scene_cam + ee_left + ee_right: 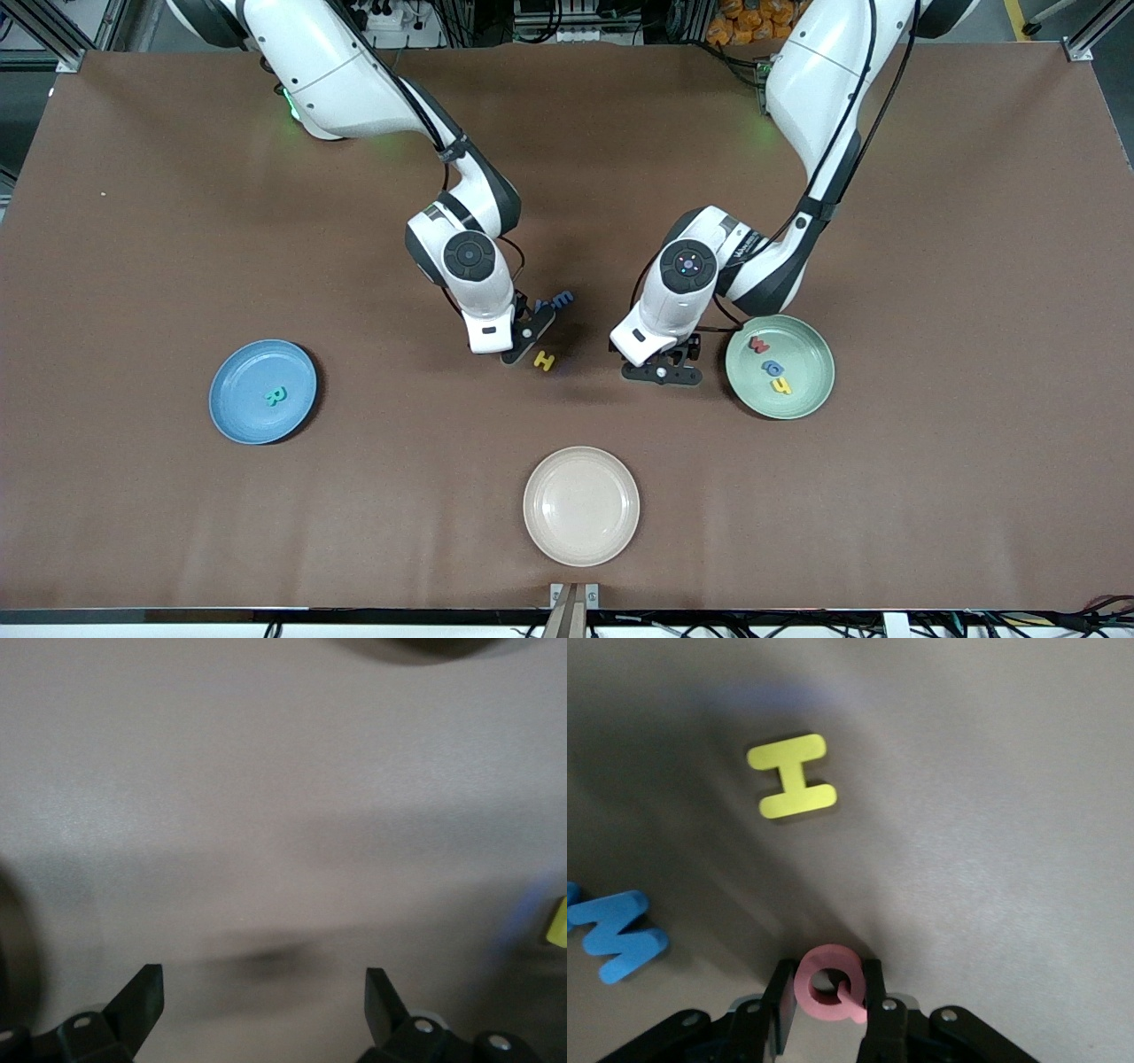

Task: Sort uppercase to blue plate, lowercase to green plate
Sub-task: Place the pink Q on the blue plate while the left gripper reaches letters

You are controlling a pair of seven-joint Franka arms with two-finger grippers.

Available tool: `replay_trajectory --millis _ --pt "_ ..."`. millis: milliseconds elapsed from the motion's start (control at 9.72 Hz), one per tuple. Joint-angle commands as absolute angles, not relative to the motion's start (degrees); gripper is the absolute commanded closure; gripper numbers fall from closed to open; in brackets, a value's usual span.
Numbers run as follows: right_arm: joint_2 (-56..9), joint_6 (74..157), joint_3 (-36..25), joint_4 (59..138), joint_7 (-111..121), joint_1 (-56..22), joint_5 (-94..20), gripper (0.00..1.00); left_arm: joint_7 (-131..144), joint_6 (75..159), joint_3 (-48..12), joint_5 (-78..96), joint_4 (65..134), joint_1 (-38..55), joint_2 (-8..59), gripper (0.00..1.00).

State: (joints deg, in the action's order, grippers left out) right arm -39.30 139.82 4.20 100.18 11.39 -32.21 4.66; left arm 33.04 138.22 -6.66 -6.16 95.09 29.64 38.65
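We find the red Q (830, 983) clamped between the fingers of the right end effector (529, 335), which hangs over the middle of the tabletop (133, 221); in the front view the letter itself is hidden by the wrist. The yellow H (544, 361) lies flat on the tabletop just beside that end effector, and the blue m (562, 301) lies close by, farther from the front camera than the H. A further blue shape touches the m at the edge of the right wrist view; we cannot tell what it is.

The blue plate (232, 409), toward the right arm's end, holds only the teal R (275, 395). The green plate (811, 394), toward the left arm's end, holds the red w (759, 344), the blue a (772, 366) and the yellow lowercase letter (780, 385).

The left end effector (662, 372) hovers over bare tabletop beside the green plate, fingers spread wide and empty.

The cream plate (542, 523), nearest the front camera, is bare.

Our judgement: four letters are sorted; the Q is in transit, and the H, the m and the further blue shape remain.
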Motion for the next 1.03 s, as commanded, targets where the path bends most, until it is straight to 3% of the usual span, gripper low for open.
replay_trajectory --millis 0,206,720,926 --pt "-36.57 137.13 4.05 100.37 11.43 -28.93 4.83 1.00 39.34 138.43 -6.33 -6.06 93.08 32.59 39.29 0.00" --pt "-33.94 133.09 0.55 99.85 11.16 -26.55 4.92 1.00 42.88 138.43 -6.33 -6.42 93.08 34.27 39.37 0.00" --pt "-32.26 128.24 -18.86 99.84 11.51 -25.84 4.83 1.00 46.41 137.99 -6.33 -7.64 93.34 41.82 39.29 0.00" --pt "-32.08 126.48 -21.09 100.11 11.95 -21.91 4.83 1.00 45.88 137.81 -6.33 -7.65 94.74 45.08 40.34 0.00"
